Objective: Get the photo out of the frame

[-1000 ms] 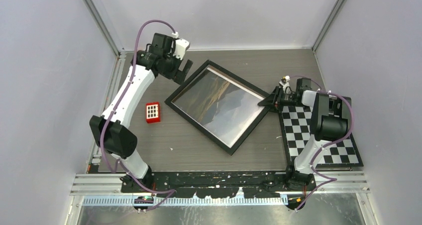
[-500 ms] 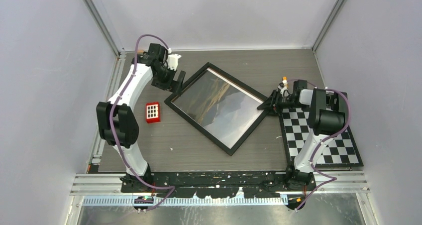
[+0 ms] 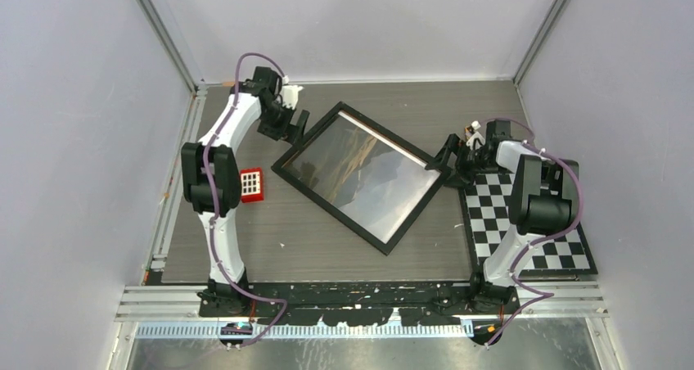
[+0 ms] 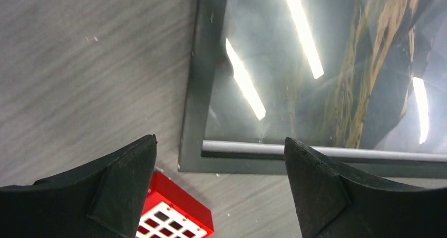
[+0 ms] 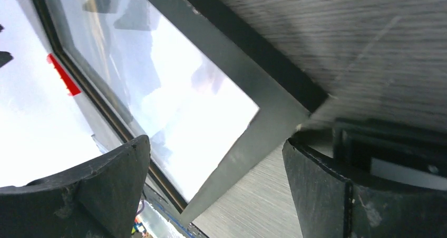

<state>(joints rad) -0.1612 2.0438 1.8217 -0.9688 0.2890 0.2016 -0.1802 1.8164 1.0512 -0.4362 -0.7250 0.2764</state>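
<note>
The dark wood-grain table (image 3: 344, 247) is boxed in by pale lilac walls (image 3: 82, 141). The frame (image 3: 329, 209) lies flat and skewed at mid-table, the photo (image 3: 360, 173) inside it, face up. The left gripper (image 3: 293, 124) gapes over the frame's left corner. The right gripper (image 3: 452, 164) gapes at its right corner, beside a checkerboard (image 3: 532, 223).

Frame (image 3: 327, 206) on table (image 3: 344, 259), small box (image 3: 251, 184) left, checkerboard (image 3: 565, 247) right

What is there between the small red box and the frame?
Nothing but bare table between the red box and the frame; the top view shows it.
</note>
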